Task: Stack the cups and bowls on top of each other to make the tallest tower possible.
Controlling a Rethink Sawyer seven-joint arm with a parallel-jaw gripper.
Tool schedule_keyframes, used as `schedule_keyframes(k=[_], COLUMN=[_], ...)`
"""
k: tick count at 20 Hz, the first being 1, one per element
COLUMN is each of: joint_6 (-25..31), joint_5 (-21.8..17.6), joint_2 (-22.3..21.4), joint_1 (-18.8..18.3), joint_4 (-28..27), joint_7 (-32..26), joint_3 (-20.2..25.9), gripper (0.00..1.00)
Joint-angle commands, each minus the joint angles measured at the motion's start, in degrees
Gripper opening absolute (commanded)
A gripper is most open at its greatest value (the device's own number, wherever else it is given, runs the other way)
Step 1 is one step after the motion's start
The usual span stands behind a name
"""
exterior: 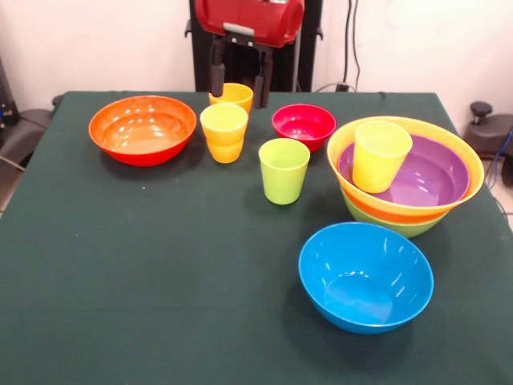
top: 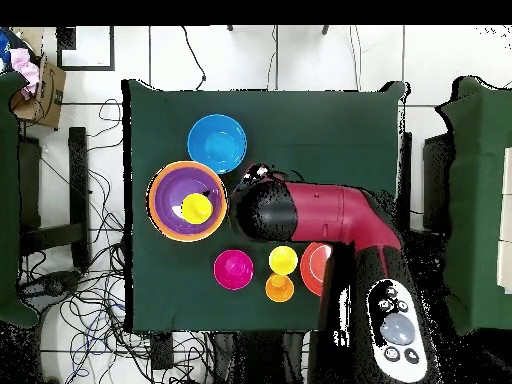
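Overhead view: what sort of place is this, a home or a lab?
Probably a robotics lab: a cloth-covered table set apart on a tiled floor, loose cables strewn around it, and the red robot arm over the plastic bowls.

Gripper (exterior: 238,79) suspended from red arm (top: 325,213) high over middle of table, fingers parted, empty, pointing down.

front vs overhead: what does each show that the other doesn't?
Front only: the lime green cup, hidden under the arm overhead; the open gripper's fingers; the nested bowls' side walls.
Overhead only: the whole arm and the floor cables.
Both: blue bowl, magenta bowl, yellow cup in the purple bowl.
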Motion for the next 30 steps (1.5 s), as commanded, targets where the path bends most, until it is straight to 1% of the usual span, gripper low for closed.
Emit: schedule_keyframes(k=[1,4,9,13,18,22,26,30], joint_6=[-6.67,-8.14,-6.09,-6.30,-6.76,-7.98,-10.09,-11.98], joint_5=[-7.43,-8.26,-8.25,-8.84,-8.91,-8.78,-9.08,-8.96], joint_2=[4.15,4.07,3.35,3.73,3.35,3.54,4.68,6.07], joint_1=[-0.22,0.30,0.24,0.18,1.38,3.46,6.04,7.87], joint_4=[10.35,11.36,12.81,13.42,14.30,14.97,14.96,14.75], joint_7=[-6.26,-4.40,-4.89,-4.93,-3.56,-1.06,1.65,2.88], joint_3=[5.25,4.77,5.19,4.98,4.10,2.80,0.90,-0.80], gripper=[1.00,1.00,1.00,1.00,1.00,1.00,1.00,1.00])
